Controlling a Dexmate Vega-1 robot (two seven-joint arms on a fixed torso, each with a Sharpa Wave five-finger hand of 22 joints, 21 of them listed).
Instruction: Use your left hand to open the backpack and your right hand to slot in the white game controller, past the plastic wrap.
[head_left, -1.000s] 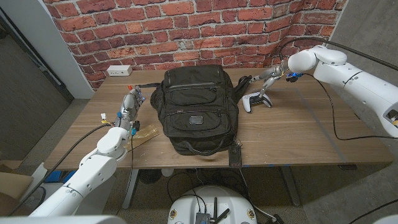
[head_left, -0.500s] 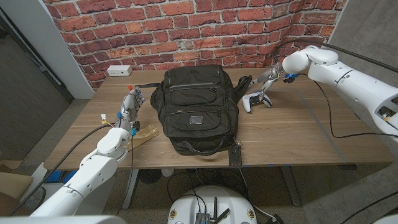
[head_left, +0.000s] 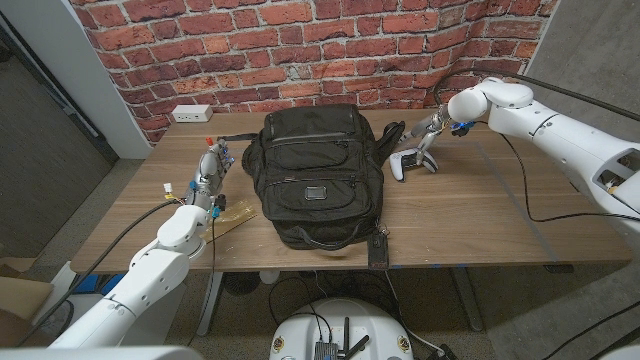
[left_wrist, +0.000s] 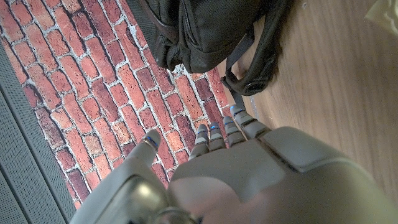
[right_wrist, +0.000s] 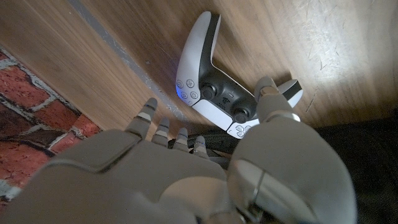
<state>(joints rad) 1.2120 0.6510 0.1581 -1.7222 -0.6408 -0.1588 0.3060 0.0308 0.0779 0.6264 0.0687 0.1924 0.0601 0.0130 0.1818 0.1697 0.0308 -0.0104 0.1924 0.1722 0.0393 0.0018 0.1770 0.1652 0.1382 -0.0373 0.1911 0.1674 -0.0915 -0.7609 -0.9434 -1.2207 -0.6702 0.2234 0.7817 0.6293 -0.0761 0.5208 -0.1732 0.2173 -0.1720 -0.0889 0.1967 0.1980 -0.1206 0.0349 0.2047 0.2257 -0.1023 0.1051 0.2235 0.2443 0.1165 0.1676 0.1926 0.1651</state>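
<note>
The right hand (head_left: 428, 132) is seen over the white game controller (head_left: 409, 164) with its fingers spread and nothing held, one fingertip (right_wrist: 266, 87) reaching across the controller's edge in the right wrist view, though contact cannot be told. The controller lies on the wooden surface (head_left: 470, 210) just beside the black backpack (head_left: 315, 175), which is laid closed at the middle. The left hand (head_left: 209, 166) is held empty, fingers apart, near the backpack's other side.
</note>
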